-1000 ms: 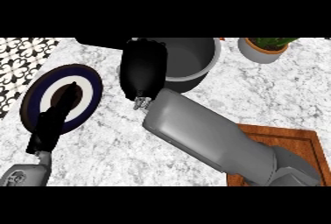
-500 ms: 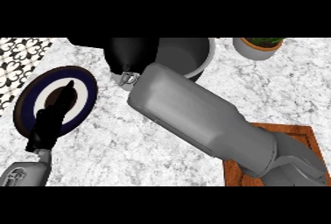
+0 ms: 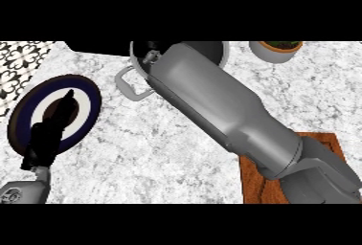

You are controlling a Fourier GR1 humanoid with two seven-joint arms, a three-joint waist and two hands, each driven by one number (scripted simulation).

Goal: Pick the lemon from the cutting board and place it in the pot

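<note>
A grey pot [image 3: 136, 68] with a loop handle stands at the back of the marble counter, in the upper middle of the head view. My right forearm runs from the lower right up over its rim and covers most of it. Only a black bit of my right hand [image 3: 146, 48] shows inside the pot, at the picture's upper edge. The lemon is not visible anywhere. A brown wooden cutting board [image 3: 253, 185] lies at the lower right, partly under my right arm. My left hand [image 3: 51, 128] rests open at the left, fingers up, over a plate.
A navy and white plate [image 3: 86, 97] lies at the left under my left hand. A potted plant [image 3: 274, 51] stands at the back right. Black and white patterned tiles [image 3: 21, 60] fill the far left corner.
My right arm has swung up and to the right, carrying the hand from beside the pot to over and into it. The view has shifted a little. The left hand has stayed still.
</note>
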